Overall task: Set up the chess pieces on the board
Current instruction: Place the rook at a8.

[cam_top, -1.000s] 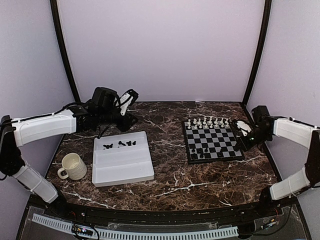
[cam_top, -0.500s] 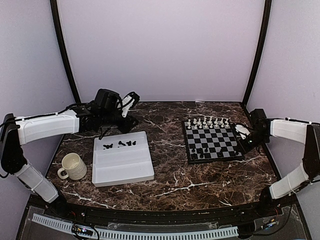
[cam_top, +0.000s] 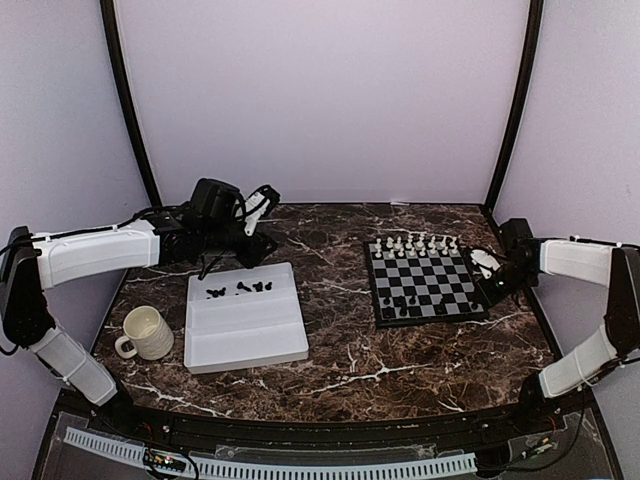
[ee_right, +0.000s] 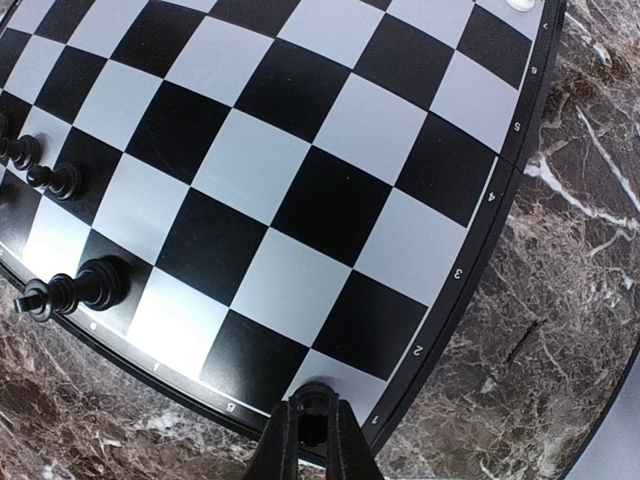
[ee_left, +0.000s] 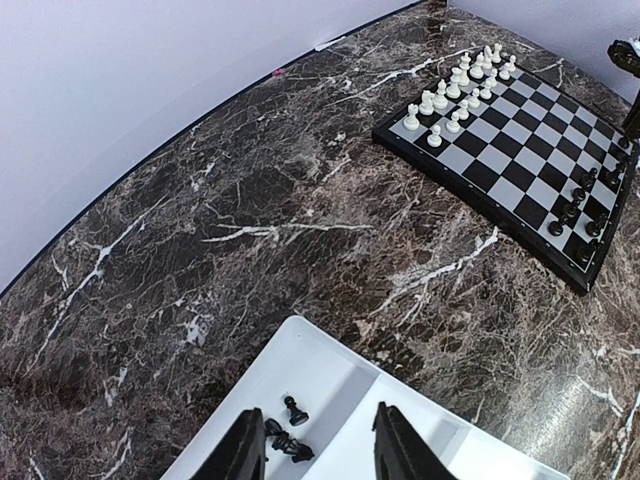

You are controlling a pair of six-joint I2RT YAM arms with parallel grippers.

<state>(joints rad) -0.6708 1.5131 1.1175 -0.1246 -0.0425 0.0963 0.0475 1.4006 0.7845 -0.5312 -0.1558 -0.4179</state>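
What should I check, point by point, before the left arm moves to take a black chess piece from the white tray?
1. The left claw is open and empty: ok.
2. The small black chess pieces in the white rectangular plastic tray appear between its fingers in the wrist view: ok.
3. Pieces upright for an easy grasp: not ok. One stands, the others lie in a heap.
4. Free squares on the black and silver-grey chessboard: ok, many are bare.
5. The right claw is away from the board: not ok. It is shut at the near right corner.
6. A piece in the right claw: cannot tell.
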